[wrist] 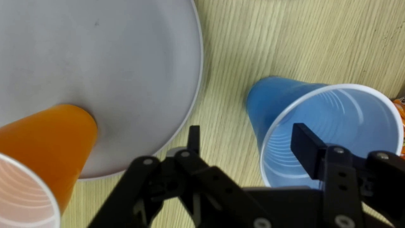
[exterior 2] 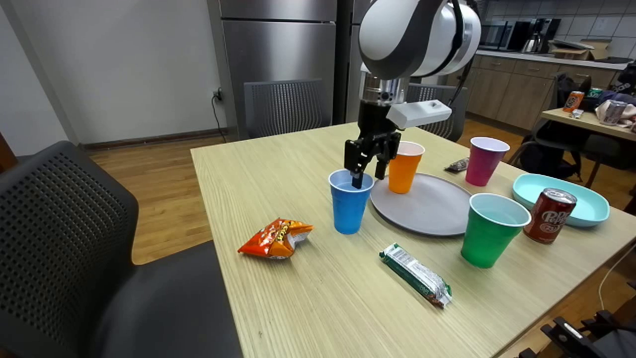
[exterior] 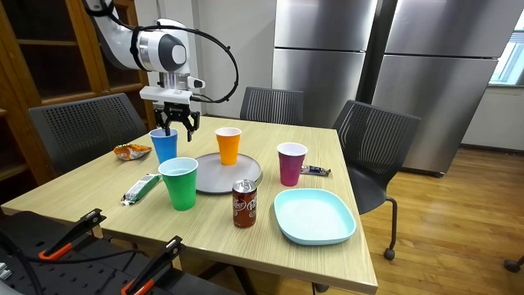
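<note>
As I look left to right in an exterior view, the snack bag point(exterior: 132, 152), a sliver in the wrist view, lies whole near the blue cup point(exterior: 164, 149) standing on the table point(exterior: 266, 139). Spread wide, the gripper point(exterior: 178, 136) has one finger point(wrist: 307, 148) in that cup's mouth; past it, the orange cup point(exterior: 228, 145) on the grey plate point(exterior: 217, 178).

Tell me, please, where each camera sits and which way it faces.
In an exterior view: behind the black clamps, looking down across the table toward refrigerators; arm and gripper show.
In an exterior view: near the orange snack bag, looking across the blue cup toward refrigerators, kitchen cabinets at right; arm and gripper show.
Wrist view: on the wrist, looking down at gray plate and blue cup; gripper fingers show.
Both exterior views share the orange cup and refrigerators.
</note>
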### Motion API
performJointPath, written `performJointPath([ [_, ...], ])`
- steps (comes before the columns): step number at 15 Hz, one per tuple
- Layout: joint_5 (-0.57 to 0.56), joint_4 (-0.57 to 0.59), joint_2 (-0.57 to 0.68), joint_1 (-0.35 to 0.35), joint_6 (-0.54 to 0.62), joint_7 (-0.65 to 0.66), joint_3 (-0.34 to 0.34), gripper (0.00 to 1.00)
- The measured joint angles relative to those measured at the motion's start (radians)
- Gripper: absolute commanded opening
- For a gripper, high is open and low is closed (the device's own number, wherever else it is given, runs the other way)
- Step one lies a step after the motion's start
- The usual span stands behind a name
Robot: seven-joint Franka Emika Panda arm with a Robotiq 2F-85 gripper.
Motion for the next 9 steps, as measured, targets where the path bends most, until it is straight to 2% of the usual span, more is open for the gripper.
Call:
performJointPath([
  [5, -0.003, 0.0, 0.002, 0.007, 0.007, 0.0, 0.0, 0.06],
  [6, -0.003, 0.0, 0.002, 0.008, 0.008, 0.0, 0.0, 0.01],
  [9, -0.003, 0.0, 0.002, 0.009, 0.01, 0.0, 0.001, 0.0],
])
